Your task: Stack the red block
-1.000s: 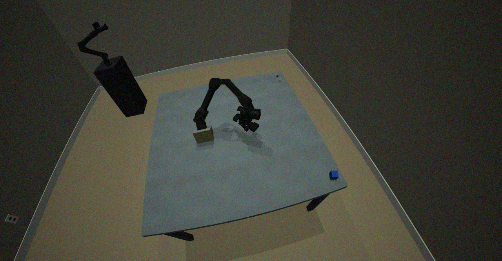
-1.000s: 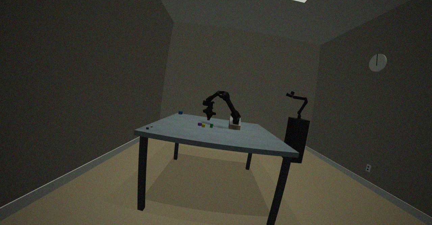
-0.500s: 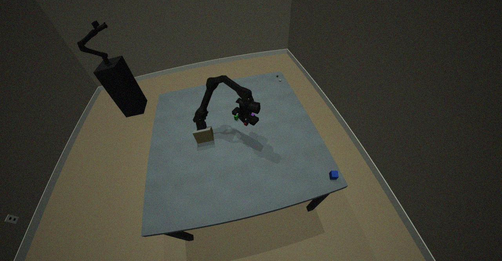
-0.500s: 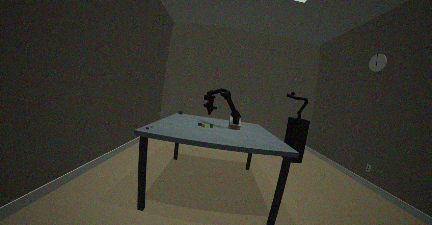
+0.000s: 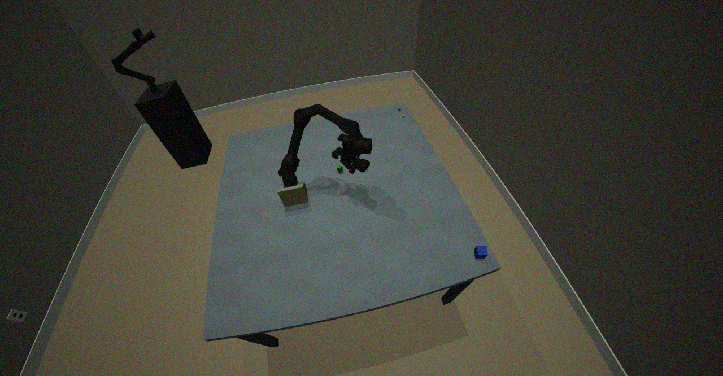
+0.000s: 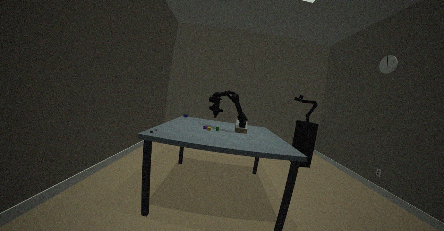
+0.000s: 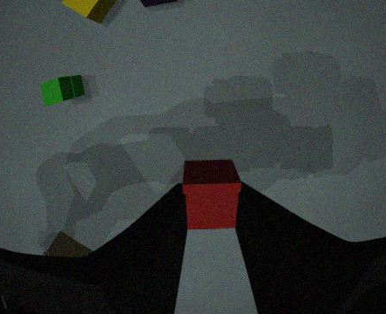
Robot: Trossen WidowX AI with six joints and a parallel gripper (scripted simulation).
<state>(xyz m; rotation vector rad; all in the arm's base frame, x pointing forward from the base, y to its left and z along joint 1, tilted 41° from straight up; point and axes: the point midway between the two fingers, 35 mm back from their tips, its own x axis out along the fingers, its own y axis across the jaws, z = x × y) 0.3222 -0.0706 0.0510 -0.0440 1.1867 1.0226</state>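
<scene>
The red block [image 5: 351,170] [image 6: 214,116] [image 7: 212,205] is held between the two fingertips of my gripper [image 5: 351,167] [image 6: 215,114] [image 7: 209,192], which is shut on it. Block and gripper hang well above the table. The green tower [image 5: 339,169] [image 6: 217,129] [image 7: 62,90] stands on the table and looks like two stacked green blocks. It is upright, with nothing on top. In the wrist view it lies at the upper left, well apart from the red block.
A yellow block [image 6: 208,128] [image 7: 81,6] and a purple block [image 6: 205,127] [image 7: 159,2] stand near the tower. A blue block [image 5: 480,252] [image 6: 185,115] is near a table corner. Two tiny objects lie near another corner. The arm's base stands on a tan box [image 5: 294,196] [image 6: 241,130].
</scene>
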